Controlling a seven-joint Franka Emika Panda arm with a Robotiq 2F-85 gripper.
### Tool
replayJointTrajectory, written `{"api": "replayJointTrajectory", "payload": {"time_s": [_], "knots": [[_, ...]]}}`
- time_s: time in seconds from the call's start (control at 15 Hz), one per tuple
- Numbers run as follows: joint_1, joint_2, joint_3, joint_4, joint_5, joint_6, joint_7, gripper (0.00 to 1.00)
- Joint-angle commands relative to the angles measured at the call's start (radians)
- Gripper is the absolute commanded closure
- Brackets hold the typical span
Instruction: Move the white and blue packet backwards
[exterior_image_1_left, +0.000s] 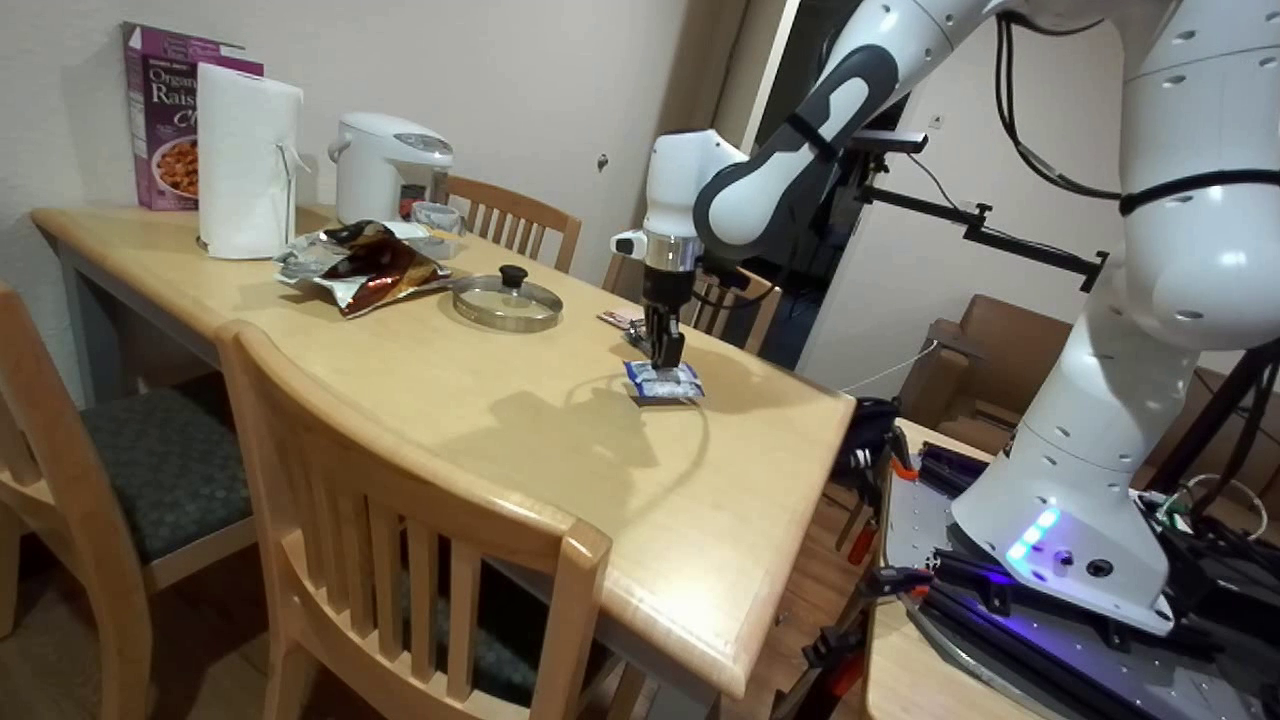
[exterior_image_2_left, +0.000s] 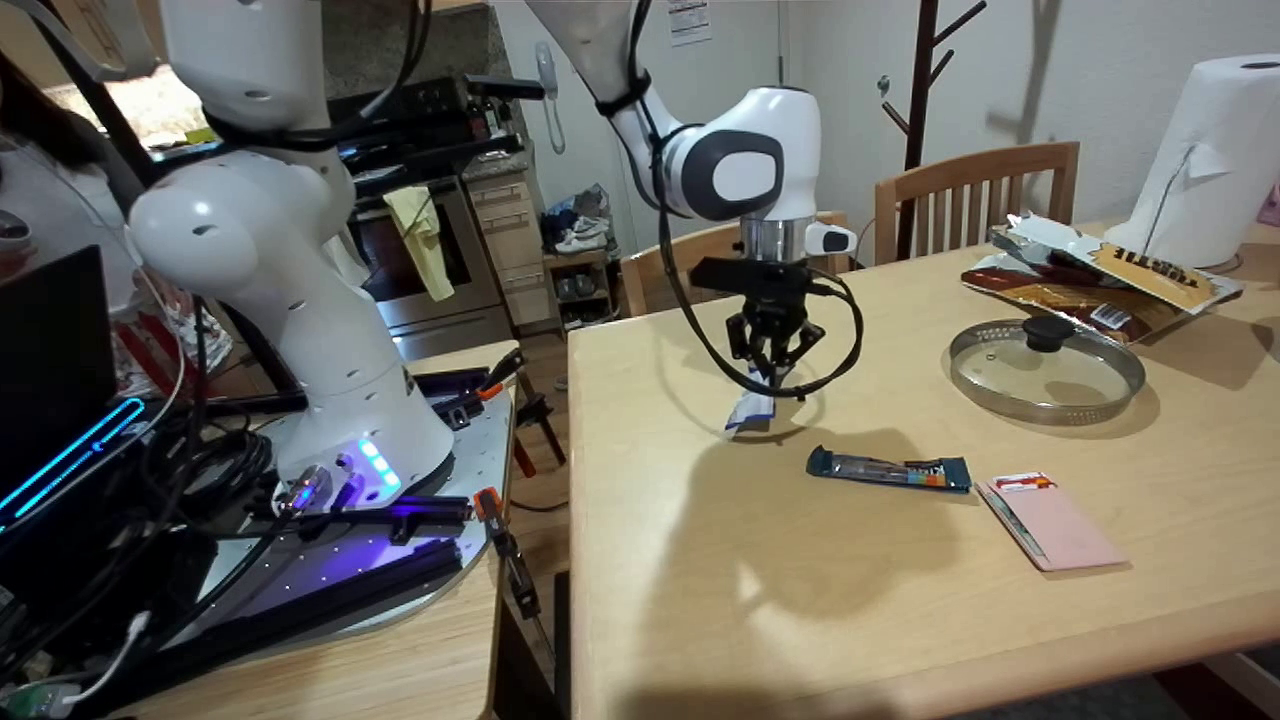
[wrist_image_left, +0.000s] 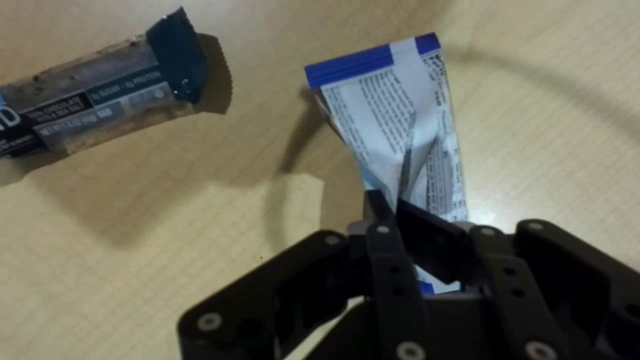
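Fingers (wrist_image_left: 435, 240) meet across the middle of the white and blue packet (wrist_image_left: 390, 120), and we read the gripper (wrist_image_left: 390, 202) as closed and pinching it, since creases run from the tips into the printed film. In both exterior views the packet sits beneath the fingers, toward the robot's end of the wooden table (exterior_image_1_left: 400, 370). Whether it is wholly off the surface is unclear to us; its blue-edged end (exterior_image_2_left: 750, 412) hangs low in an exterior view.

We judge the step in hand to be the lift or the carry. With so narrow a pinch on soft film, we want a firm, even squeeze and just enough height for both ends to clear the wood; a trailing end could catch and swivel the packet between the tips. After that, one slow, level, straight move suits it best. "Backwards" does not say from whose side; we take it to mean toward the robot's base (exterior_image_2_left: 360, 420). If so, the table edge is near, and we should stop well short of it. If it means the reverse, the snack bar (exterior_image_2_left: 888, 472) lies near the packet and the glass lid (exterior_image_2_left: 1046, 370) farther off, so we steer around both. To release, we bring the packet right down to the table, then part the fingers gently so it lies flat.
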Motion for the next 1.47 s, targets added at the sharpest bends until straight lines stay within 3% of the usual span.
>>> {"api": "replayJointTrajectory", "payload": {"time_s": [0.0,0.47,1.4], "knots": [[0.015,-0.080,-0.030,-0.047,-0.022,0.011,0.030,0.99],[0.037,-0.155,-0.071,-0.043,-0.037,0.022,0.103,0.99],[0.122,-0.112,-0.112,0.063,0.072,0.003,0.705,0.99]]}}
